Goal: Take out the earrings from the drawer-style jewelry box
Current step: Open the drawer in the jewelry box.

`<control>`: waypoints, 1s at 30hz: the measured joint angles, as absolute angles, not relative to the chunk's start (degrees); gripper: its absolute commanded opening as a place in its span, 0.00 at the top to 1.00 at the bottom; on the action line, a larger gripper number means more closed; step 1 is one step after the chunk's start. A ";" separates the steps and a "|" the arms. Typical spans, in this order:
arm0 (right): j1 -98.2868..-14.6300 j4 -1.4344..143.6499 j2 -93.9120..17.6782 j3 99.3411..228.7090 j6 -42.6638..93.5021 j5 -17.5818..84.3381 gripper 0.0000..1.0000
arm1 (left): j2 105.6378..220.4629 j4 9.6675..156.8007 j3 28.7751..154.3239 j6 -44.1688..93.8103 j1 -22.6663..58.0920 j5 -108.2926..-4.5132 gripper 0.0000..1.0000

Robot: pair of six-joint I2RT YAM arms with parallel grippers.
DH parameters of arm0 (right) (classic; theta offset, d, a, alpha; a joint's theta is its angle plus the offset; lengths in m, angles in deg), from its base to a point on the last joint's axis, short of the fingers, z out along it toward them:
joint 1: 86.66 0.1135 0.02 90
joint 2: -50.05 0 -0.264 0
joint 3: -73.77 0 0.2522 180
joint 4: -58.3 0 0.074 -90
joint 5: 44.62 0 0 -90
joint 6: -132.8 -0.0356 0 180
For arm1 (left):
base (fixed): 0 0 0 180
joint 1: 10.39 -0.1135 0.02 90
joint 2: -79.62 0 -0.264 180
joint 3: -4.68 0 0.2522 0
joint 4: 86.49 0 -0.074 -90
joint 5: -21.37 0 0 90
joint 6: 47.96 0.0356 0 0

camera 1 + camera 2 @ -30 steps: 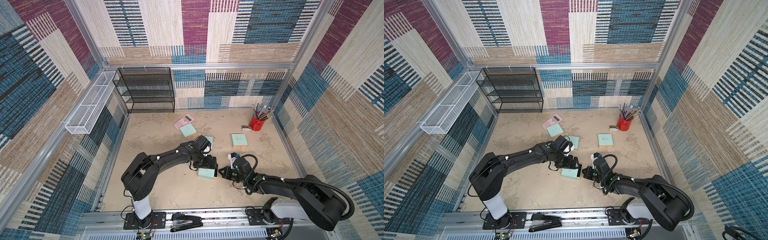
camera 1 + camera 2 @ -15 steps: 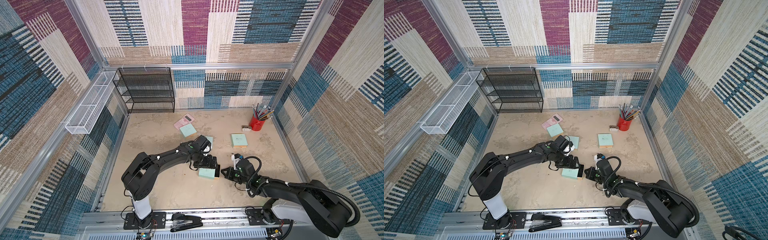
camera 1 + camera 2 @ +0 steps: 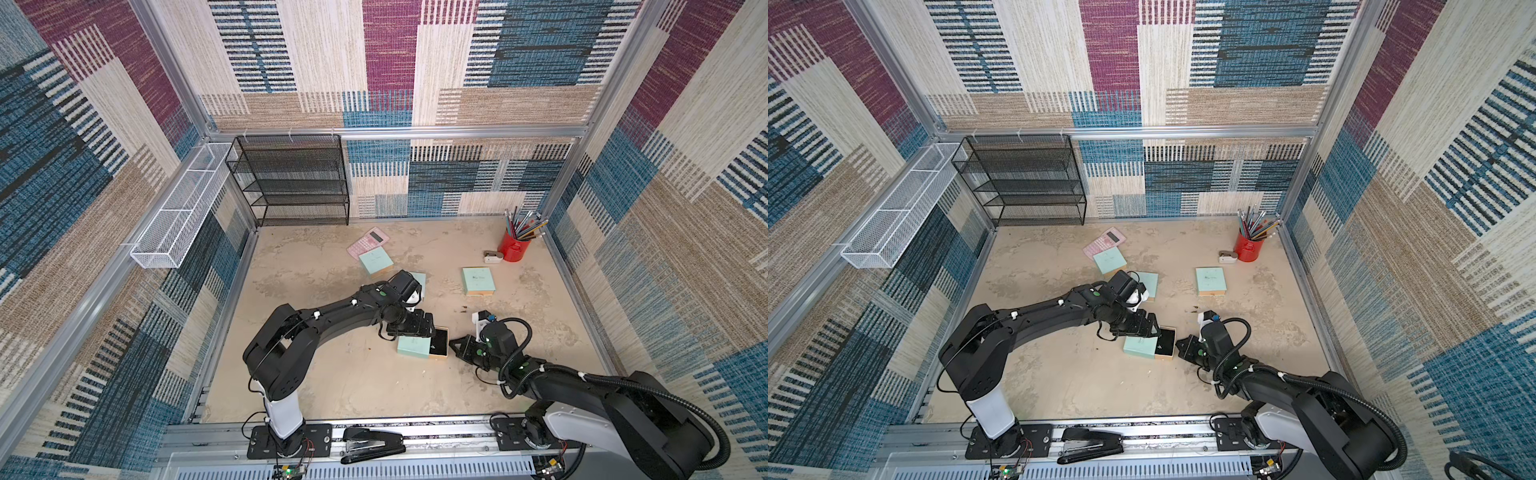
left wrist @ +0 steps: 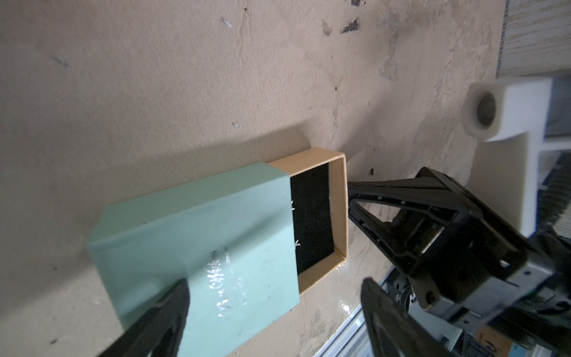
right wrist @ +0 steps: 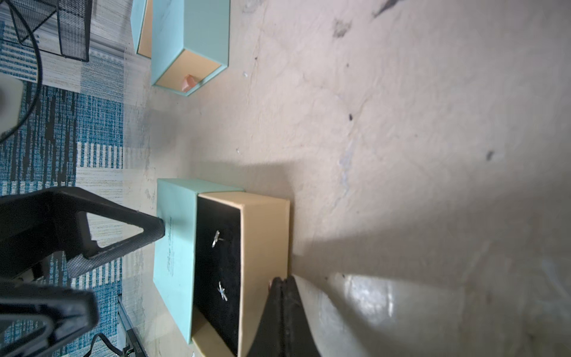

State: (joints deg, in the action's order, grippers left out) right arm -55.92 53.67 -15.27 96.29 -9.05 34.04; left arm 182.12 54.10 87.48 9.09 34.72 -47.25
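Bracing the mint-green sleeve (image 5: 174, 247) near the front edge of the floor (image 3: 353, 382), the left gripper (image 3: 422, 332) gapes wide; the right gripper (image 5: 280, 286), clenched apparently on the pull tab (image 5: 270, 282), holds the drawer (image 5: 265, 235) out, earrings (image 5: 216, 239) exposed inside.

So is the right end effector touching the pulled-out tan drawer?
Touching. In the right wrist view the shut right end effector meets the front wall of the tan drawer with no gap; the left wrist view agrees.
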 measured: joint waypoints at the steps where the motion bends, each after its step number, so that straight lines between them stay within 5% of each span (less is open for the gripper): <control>1: -56.05 54.08 -14.81 96.24 -9.31 34.11 1.00 | 182.12 54.10 87.48 9.09 34.72 -47.25 0.12; 26: -58.98 58.23 -8.87 94.21 -11.11 36.82 1.00 | 182.38 53.86 87.74 9.18 34.13 -45.93 0.13; 30: -58.98 59.28 -8.08 94.65 -10.71 36.95 0.86 | 182.77 53.29 88.33 9.18 34.15 -45.74 0.13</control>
